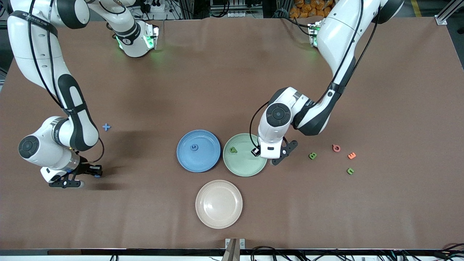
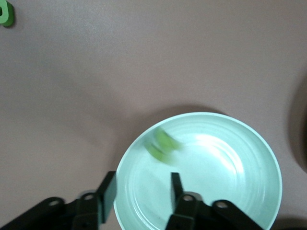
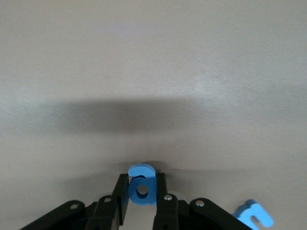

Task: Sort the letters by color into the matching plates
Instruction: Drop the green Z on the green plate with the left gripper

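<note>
While the left gripper point(image 2: 142, 191) hangs with parted, empty fingers over the green plate point(image 1: 245, 154), a blurred green letter point(image 2: 162, 143) shows over that plate; the right gripper point(image 3: 142, 194) pinches a blue letter point(image 3: 142, 184) near another blue letter point(image 3: 254, 218) on the table point(image 1: 232, 90); the blue plate point(image 1: 198, 150) lies beside the green one

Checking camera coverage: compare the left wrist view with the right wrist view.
Only the left wrist view shows the green plate with a blurred green letter over it, the open left tool above its rim, and another green letter on the table. Only the right wrist view shows the right tool shut on a blue letter, with a second blue letter lying nearby. Both show brown tabletop.
</note>
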Robot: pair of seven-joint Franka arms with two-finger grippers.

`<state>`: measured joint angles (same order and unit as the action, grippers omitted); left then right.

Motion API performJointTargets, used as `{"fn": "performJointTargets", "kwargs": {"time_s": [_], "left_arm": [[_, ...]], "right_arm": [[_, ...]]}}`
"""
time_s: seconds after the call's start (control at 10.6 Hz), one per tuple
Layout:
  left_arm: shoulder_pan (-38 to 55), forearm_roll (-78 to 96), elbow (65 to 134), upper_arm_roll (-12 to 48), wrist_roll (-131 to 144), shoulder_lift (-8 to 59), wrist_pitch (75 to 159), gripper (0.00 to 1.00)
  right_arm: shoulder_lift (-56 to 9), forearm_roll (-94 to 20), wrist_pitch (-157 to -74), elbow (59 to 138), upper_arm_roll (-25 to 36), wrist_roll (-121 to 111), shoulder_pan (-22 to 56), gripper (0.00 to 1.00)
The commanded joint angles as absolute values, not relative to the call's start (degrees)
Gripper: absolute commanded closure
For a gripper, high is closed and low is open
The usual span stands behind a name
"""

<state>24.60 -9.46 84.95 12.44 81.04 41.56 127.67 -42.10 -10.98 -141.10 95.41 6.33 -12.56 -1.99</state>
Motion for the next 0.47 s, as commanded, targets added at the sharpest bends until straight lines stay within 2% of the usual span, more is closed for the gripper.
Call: {"fn": "performJointTargets", "kwargs": {"time_s": [0.0, 0.38], "left_arm": [[24.7, -10.28, 84.29, 10.99, 81.3, 42.1, 127.97, 0.0], [23.74, -11.52, 84.55, 3.18, 71.87, 42.1, 127.97, 0.0]], "right_arm": [[-40.7, -11.87, -139.75, 95.54, 5.98, -2.24, 1.31, 0.88], [-40.25, -11.87, -139.31, 95.1, 5.19, 12.01, 6.67, 0.87]]}}
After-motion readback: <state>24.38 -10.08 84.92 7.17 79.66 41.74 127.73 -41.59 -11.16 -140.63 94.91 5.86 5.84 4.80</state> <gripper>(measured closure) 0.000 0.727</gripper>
